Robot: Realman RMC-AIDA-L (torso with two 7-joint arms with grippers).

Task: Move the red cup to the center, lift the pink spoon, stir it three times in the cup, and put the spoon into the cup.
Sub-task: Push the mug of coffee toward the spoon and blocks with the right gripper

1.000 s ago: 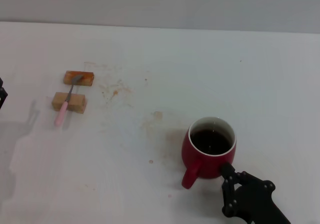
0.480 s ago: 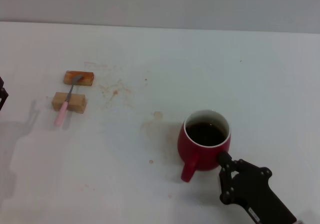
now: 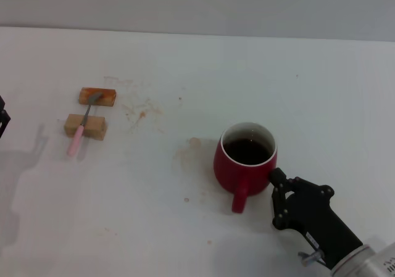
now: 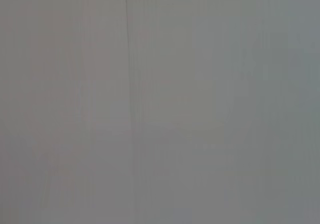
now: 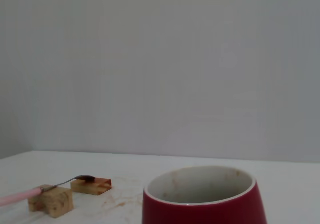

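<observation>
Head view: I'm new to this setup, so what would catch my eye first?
The red cup, holding dark liquid, stands right of the table's middle with the black right pincer against its right side. Far left, the pink spoon lies bridged across two small wooden blocks. Brownish stains dot the white table between them.

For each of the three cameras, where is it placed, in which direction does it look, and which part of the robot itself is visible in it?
Head view: high on the robot, looking forward and down at the white table; right hand beside the red cup, a bit of the left arm at the edge.
Left wrist view: only blank grey; no robot part shows.
Right wrist view: low behind the red cup, facing the wall; no fingers show.
Shared: head and right wrist views both show the cup and the pink spoon lying on two blocks.
</observation>
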